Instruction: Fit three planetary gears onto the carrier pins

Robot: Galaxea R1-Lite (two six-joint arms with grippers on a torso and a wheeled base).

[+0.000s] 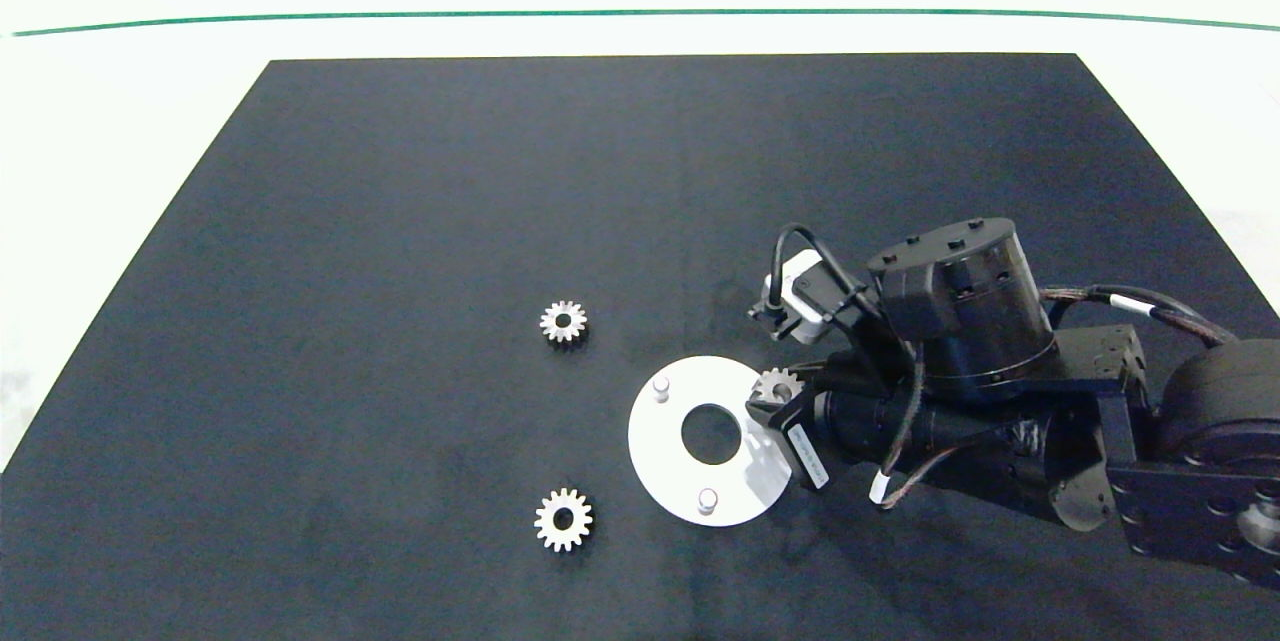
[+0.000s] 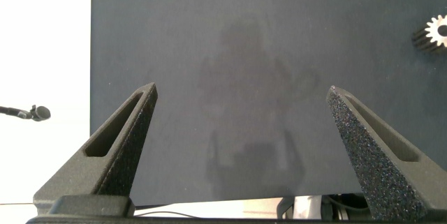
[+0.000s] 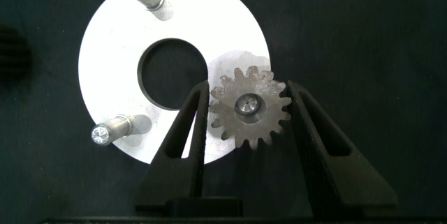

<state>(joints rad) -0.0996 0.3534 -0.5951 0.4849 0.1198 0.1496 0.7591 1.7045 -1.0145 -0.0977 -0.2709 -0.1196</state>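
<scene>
The right gripper (image 3: pixel 248 109) fingers straddle one gear (image 3: pixel 249 107) on its pin; two gears (image 1: pixel 564 322) (image 1: pixel 563 519) lie loose, left gripper (image 2: pixel 241 109) spread wide.

My bench was a robotics lab test station.

A black mat (image 1: pixel 640 221) covered a bare white table (image 1: pixel 120 121), with a green line (image 1: pixel 640 13) marked toward twelve o'clock, and on the mat lay only loose metal gears (image 1: pixel 563 321) and a white pegged disc (image 1: pixel 660 441).
</scene>
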